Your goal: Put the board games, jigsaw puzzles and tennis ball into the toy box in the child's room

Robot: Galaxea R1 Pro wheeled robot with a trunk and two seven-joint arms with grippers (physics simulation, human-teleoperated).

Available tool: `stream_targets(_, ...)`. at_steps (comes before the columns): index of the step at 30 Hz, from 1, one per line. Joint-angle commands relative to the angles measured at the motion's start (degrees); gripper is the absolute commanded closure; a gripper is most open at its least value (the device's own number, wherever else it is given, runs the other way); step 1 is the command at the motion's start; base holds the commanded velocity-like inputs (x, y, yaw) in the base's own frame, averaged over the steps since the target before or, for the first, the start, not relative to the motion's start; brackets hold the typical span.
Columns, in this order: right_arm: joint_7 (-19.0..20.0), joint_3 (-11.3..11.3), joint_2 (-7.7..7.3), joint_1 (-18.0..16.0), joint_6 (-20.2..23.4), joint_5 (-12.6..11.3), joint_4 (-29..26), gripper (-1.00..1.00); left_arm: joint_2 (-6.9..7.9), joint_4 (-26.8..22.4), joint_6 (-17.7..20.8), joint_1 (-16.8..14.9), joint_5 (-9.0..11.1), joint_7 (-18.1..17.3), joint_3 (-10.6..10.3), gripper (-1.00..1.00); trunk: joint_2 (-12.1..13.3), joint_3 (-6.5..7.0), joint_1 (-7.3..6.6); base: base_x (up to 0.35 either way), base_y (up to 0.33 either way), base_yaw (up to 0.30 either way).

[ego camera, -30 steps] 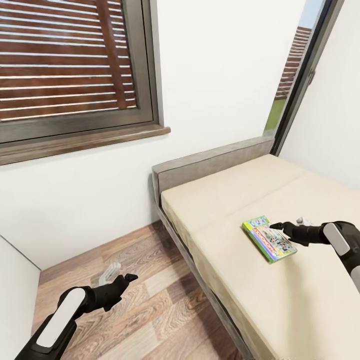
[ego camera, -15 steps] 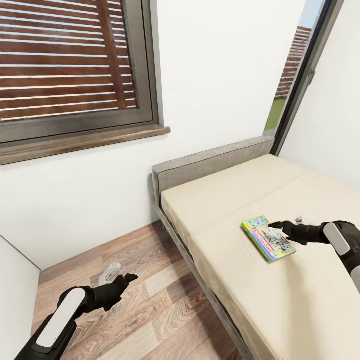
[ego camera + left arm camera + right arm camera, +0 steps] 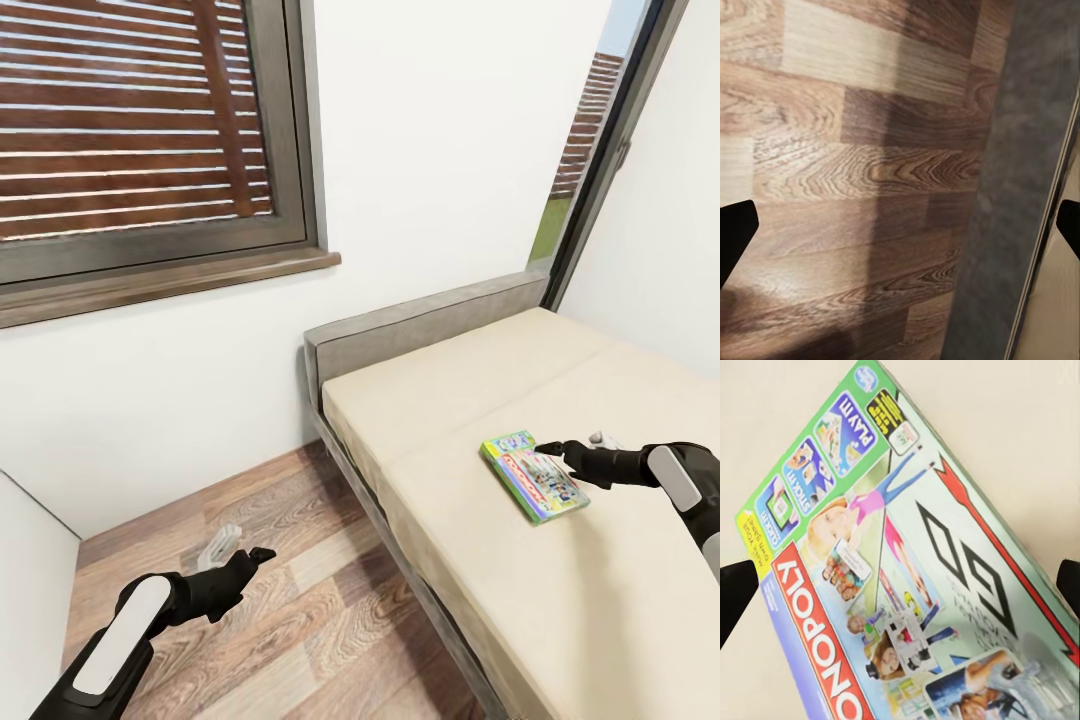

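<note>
Nearest me, my left gripper (image 3: 250, 556) hangs with its jaws spread wide, holding nothing, over the bare wood-plank floor (image 3: 280, 600) beside the bed (image 3: 480, 420); its wrist view shows planks (image 3: 847, 172) and the grey bed frame (image 3: 1012, 195). Farther out, my right gripper (image 3: 552, 450) hovers spread above the Monopoly board game (image 3: 533, 477), whose box (image 3: 900, 585) lies flat and askew on the beige mattress, set in from the floor-side edge and well short of the headboard (image 3: 420, 325). I see open mattress on every side of the box.
</note>
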Motion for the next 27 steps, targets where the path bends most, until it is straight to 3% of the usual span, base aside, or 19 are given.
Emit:
stream_targets(1,0.40,-0.10,0.00,-0.02,0.23,0.30,-0.01,-1.00,0.05,-0.08,-0.07,-0.03,0.61,0.57,-0.10,-1.00,-0.44,-0.23,0.22,0.000,0.000,0.000)
stream_targets(27,0.55,-0.21,-0.01,-0.04,0.28,0.31,0.30,-1.00,0.05,-0.08,-0.07,-0.03,0.61,0.50,-0.10,-1.00,-0.44,-0.23,0.22,0.000,0.000,0.000)
